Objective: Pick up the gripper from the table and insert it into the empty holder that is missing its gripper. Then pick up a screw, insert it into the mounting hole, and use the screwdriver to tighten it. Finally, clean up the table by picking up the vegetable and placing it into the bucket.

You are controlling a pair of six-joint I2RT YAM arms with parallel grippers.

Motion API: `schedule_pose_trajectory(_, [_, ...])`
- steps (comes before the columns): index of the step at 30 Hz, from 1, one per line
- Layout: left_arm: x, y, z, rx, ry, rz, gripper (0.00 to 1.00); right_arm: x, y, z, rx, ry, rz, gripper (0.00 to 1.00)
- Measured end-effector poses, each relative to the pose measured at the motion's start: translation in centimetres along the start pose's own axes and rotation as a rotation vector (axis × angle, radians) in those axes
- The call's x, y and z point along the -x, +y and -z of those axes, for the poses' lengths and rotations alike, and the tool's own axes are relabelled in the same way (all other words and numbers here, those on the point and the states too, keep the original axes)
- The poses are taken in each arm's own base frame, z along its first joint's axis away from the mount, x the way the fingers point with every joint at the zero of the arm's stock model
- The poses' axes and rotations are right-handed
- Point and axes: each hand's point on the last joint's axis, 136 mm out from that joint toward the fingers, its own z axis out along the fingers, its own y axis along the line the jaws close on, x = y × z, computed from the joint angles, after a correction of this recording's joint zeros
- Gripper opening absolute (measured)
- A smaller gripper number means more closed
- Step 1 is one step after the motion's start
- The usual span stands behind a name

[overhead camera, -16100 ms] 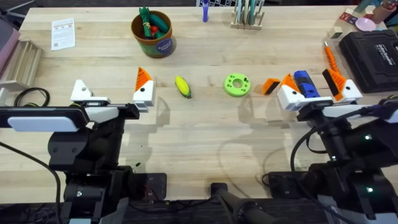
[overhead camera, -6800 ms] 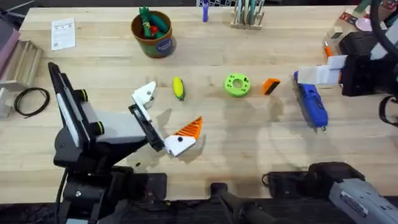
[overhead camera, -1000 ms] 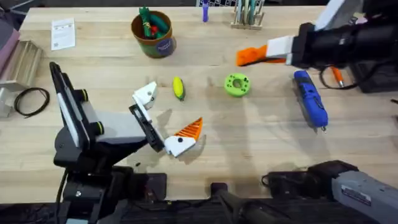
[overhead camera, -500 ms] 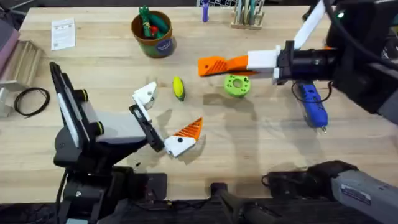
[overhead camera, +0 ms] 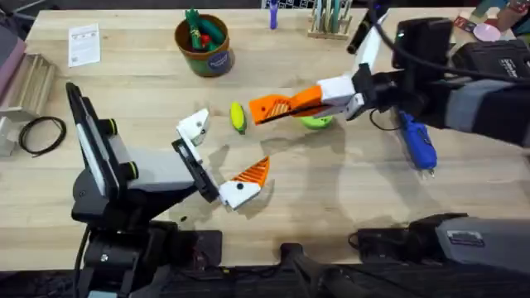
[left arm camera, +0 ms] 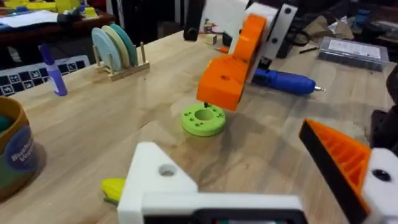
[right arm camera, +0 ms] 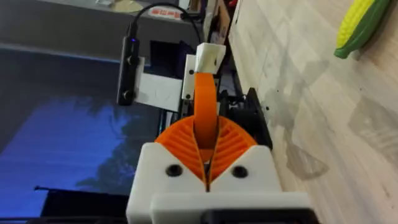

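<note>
Loose orange gripper (overhead camera: 262, 109) is off the table (overhead camera: 331, 215), clamped between the two orange ribbed pads (right arm camera: 231, 144) of the right gripper (overhead camera: 290, 103). In the overhead view it sits between the vegetable (overhead camera: 238, 117) and the green holed disc (overhead camera: 320, 122), tip pointing toward the vegetable. From the left wrist we see it hanging just above the disc, not touching it.

Right gripper: fingers closed on that loose piece, arm reaching across from the right toward the middle.

The holder (overhead camera: 193, 127), the white block on the left gripper (overhead camera: 228, 147), has no orange finger on it; we see a bare mounting hole on its top face in the left wrist view. The opposite jaw carries its orange finger (overhead camera: 252, 171). Left gripper fingers are wide apart, nothing between them, low over the table and near the vegetable. Held piece and holder are apart, with the vegetable roughly between them.

Screwdriver (overhead camera: 416, 142) lies flat on the table to the right of the disc, tip toward the near edge. Bucket (overhead camera: 212, 61) stands upright at the far side, green and red toy vegetables inside.
</note>
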Motion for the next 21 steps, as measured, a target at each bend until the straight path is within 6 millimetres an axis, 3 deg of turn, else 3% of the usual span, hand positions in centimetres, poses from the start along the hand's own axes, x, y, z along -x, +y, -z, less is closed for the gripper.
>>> schedule_pose_trajectory(11, [0.0,0.0,0.0,0.0,0.0,0.0,0.985,-0.9,-2.5,-2.7,0.078,0.144,-0.087,0.009])
schedule_pose_trajectory(21, [0.0,0.0,0.0,0.0,0.0,0.0,0.985,1.0,-1.4,-5.1,0.097,0.209,-0.05,0.009])
